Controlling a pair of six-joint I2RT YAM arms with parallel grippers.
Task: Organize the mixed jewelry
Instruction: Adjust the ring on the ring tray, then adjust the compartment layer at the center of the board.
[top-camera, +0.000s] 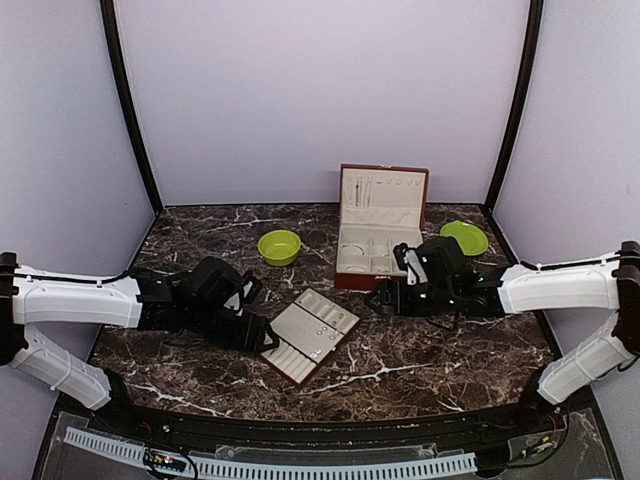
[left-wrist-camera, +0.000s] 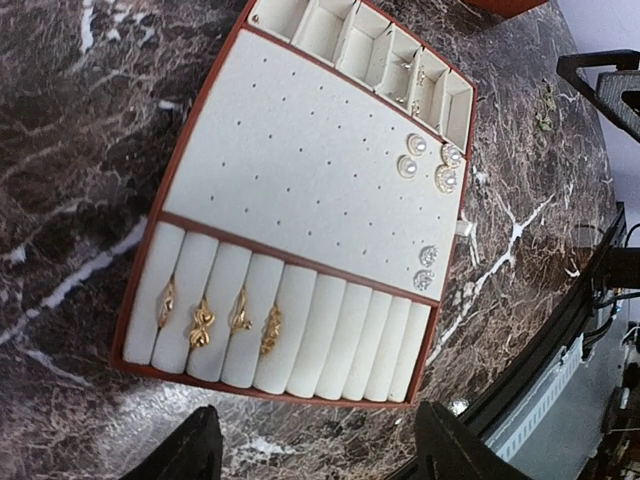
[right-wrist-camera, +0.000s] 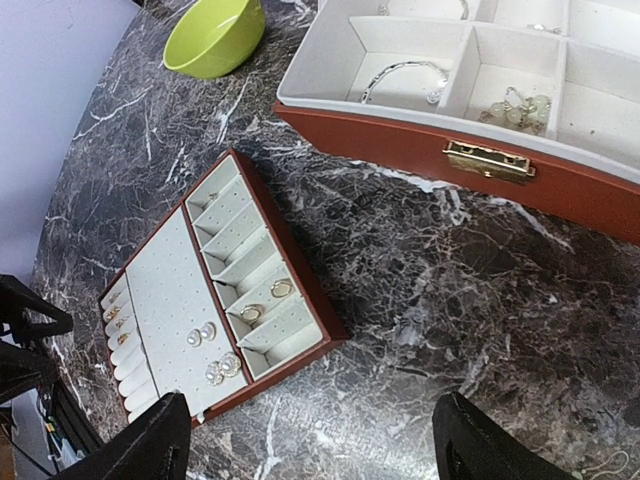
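My left end effector hangs wide and empty over the tray, by the ring rolls. My right end effector is wide and empty too, between the tray and the box. The jewelry sits in the tray: four gold rings, four pearl studs, two sparkly studs, two hoops. More lies in the box. I think sorting is partway done. Next I must pinch one tiny piece gently.

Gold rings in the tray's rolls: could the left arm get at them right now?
Probably yes. The left gripper hangs open over the ring end of the tray, and nothing lies between it and the gold rings.
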